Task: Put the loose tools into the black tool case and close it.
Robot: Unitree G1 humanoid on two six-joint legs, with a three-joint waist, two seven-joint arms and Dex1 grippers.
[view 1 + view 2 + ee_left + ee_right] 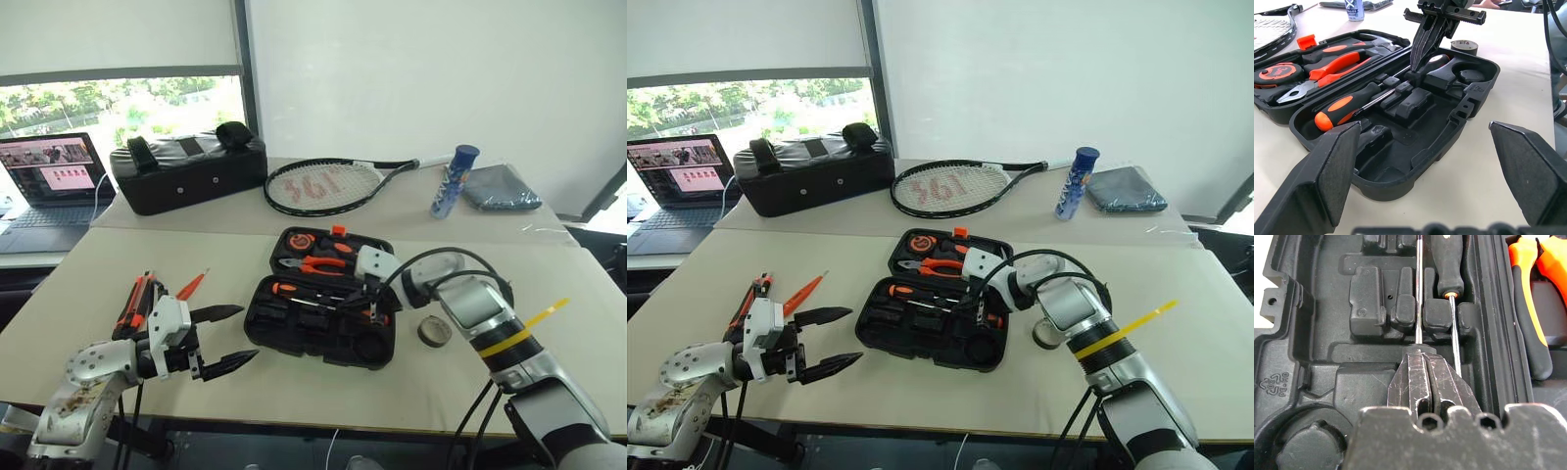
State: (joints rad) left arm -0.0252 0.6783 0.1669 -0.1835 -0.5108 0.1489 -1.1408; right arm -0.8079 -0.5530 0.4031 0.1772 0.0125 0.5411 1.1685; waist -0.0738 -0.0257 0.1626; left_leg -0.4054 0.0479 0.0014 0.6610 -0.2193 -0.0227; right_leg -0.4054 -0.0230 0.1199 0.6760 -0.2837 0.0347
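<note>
While right end effector (1426, 39) is pressing shut-tipped on a screwdriver (1435, 66) to seat it in the case (294, 338) slot, left end effector (227, 338) is idling wide open, empty; knife (132, 304), slim driver (192, 285), tape (434, 331) sitting loose on desk (88, 284).

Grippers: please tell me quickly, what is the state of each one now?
Left gripper: open, holding nothing.
Right gripper: shut on a screwdriver handle in the black tool case.
</note>
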